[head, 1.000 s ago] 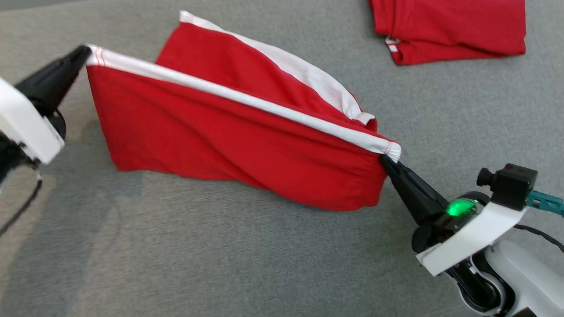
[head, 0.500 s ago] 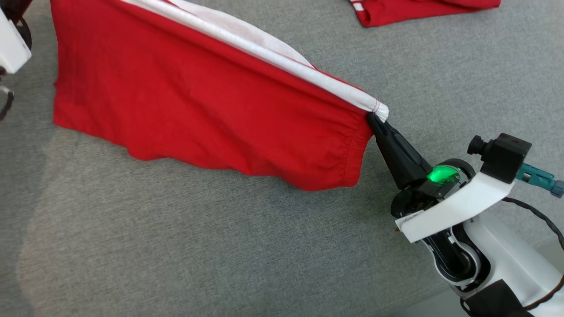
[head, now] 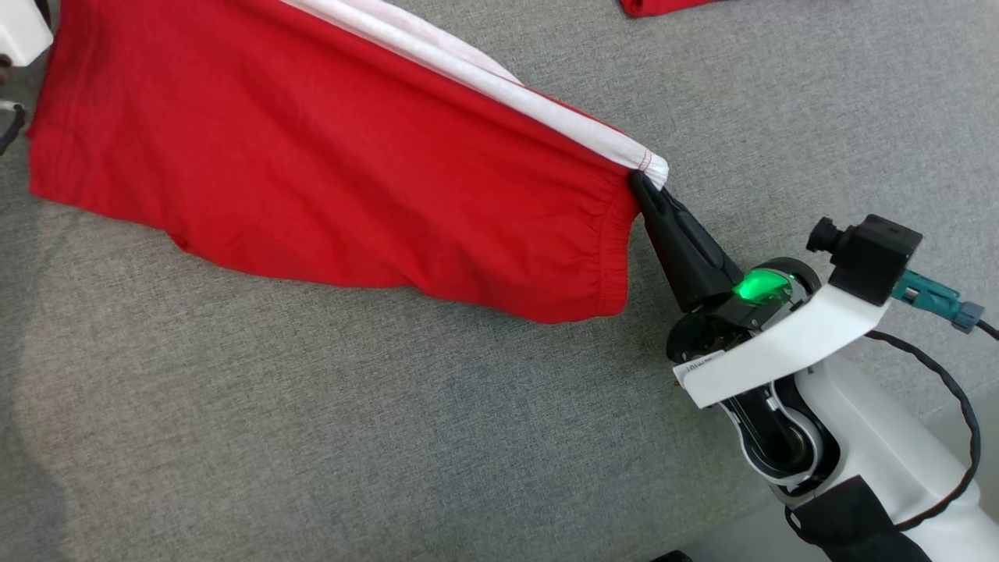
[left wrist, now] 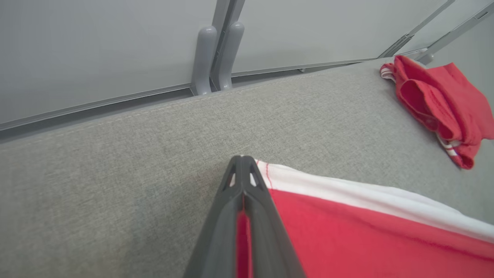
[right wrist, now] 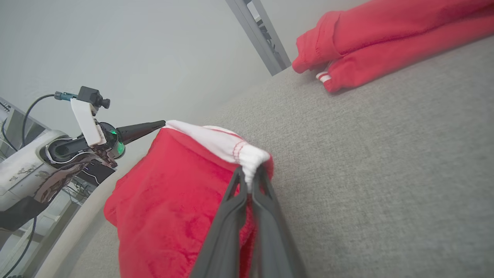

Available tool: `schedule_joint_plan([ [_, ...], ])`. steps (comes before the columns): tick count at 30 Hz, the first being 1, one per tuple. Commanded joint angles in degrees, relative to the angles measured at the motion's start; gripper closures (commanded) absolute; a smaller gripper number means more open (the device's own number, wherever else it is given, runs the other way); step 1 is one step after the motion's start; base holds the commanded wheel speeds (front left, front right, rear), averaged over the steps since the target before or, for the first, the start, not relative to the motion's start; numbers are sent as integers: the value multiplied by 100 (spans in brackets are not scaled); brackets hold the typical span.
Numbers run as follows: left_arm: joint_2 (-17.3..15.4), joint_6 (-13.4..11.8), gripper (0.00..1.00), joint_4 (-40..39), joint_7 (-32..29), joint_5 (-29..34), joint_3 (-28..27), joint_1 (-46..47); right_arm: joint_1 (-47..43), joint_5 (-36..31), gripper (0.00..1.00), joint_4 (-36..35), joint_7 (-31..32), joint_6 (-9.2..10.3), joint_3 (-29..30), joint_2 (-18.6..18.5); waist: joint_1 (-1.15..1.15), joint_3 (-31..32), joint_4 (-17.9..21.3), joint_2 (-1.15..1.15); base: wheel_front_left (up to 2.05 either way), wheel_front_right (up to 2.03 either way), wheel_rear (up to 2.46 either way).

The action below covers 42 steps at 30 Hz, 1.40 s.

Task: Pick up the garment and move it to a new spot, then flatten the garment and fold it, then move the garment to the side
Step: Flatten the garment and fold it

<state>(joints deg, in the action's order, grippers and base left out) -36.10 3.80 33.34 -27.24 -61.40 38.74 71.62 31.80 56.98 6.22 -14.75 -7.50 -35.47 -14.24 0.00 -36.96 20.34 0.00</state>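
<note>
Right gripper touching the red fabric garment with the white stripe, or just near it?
Touching. In the right wrist view the right gripper has its jaws shut on the white-striped corner of the red fabric garment.

item: left gripper (left wrist: 242,158), two dark fingers rising from the bottom edge, pressed together at the tips, a sliver of red cloth pinched between them.
item: garment (left wrist: 347,235), red, gripped at its corner, spreading toward the lower right.
item: white band (left wrist: 347,191) along the garment's upper edge, red stitching at the end beside the fingertips.
item: grey fabric surface (left wrist: 115,173), beneath and around the garment.
item: second red garment (left wrist: 440,100), bunched, at the upper right, well apart from the first; striped white trim at its lower edge.
item: paired grey posts (left wrist: 216,58), upright behind the surface, against pale grey panels (left wrist: 96,50).
</note>
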Motion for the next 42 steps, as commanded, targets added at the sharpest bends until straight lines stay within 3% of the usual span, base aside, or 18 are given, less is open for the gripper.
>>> schedule_joint_plan([
  [1,28,47,100,122,30,46,18,126,91,-27,100,26,-49,-1,18,17,0,-20,9,0,0,0,0],
  [3,86,99,100,275,-13,45,61,196,110,-47,96,73,-50,-1,-7,32,0,-26,7,0,0,0,0],
  [4,122,131,100,340,0,48,75,227,131,-49,85,92,-50,-1,-12,41,0,-26,2,0,0,0,0],
  [5,163,153,100,391,12,29,86,235,149,-55,67,109,-50,-1,-13,44,0,-24,-6,0,0,0,0],
  [6,198,180,65,440,27,5,97,226,159,-60,56,127,-50,-1,-10,39,0,-18,-18,0,0,0,0],
  [7,218,199,33,493,39,-10,113,223,162,-63,0,138,-50,-1,-6,36,0,-9,-31,0,0,0,0],
  [8,232,224,0,536,32,-31,129,222,162,-60,0,154,-50,-1,5,38,0,3,-43,0,0,0,0],
  [18,255,367,0,552,-255,-380,229,29,150,-54,0,329,-42,-1,-7,17,0,213,-151,0,0,0,0],
  [31,-334,371,0,193,-1121,-698,536,-413,-140,441,0,382,-38,-1,-342,-507,0,602,31,0,0,0,0],
  [37,-610,311,0,238,-1531,-607,726,-486,-210,554,0,113,-38,-1,-132,-758,0,523,279,0,0,0,0],
  [42,-676,323,0,173,-2043,-937,775,-778,-418,495,0,23,-38,-1,115,-858,0,514,396,0,0,0,0],
])
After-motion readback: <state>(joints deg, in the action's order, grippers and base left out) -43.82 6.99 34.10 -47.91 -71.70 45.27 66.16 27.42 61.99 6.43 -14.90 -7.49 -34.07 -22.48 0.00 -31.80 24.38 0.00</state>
